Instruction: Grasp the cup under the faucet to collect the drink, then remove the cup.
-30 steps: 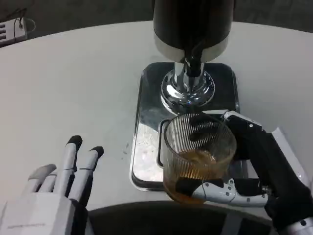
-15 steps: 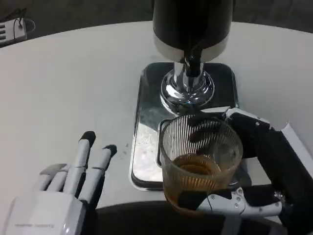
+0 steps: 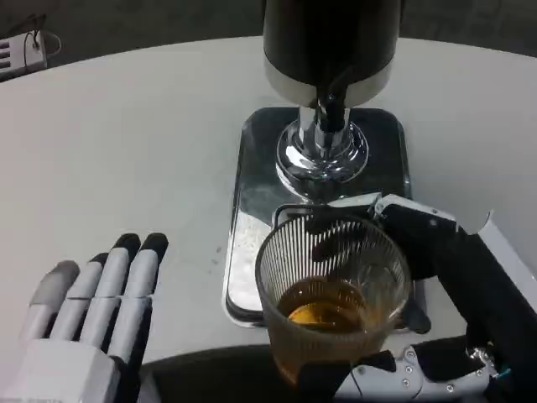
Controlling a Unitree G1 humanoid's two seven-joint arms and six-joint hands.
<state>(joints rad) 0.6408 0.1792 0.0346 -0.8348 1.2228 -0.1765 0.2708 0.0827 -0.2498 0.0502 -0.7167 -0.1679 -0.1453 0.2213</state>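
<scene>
White and round, the counter point(image 3: 126, 143) now shows the right robot hand point(image 3: 436, 277) gripping the ribbed clear glass cup point(image 3: 331, 294) of brown drink, pulled nearer from the black faucet point(image 3: 330, 105), so removing is underway, while the left robot hand point(image 3: 84, 323) lies open.

Even, fairly bright light from overhead falls on the white worktop point(image 3: 126, 143), which reads as a soft grey-white with little shadow. The strongest glare sits on the chrome base of the dispenser point(image 3: 322, 151) and on the steel tray point(image 3: 252, 201) — bright patches there wash out the surface. The ribbed glass cup point(image 3: 333, 294) near the lower edge looks slightly soft, and the left hand point(image 3: 88, 323) at lower left is mildly blurred — the picture is somewhat grainy overall.
</scene>
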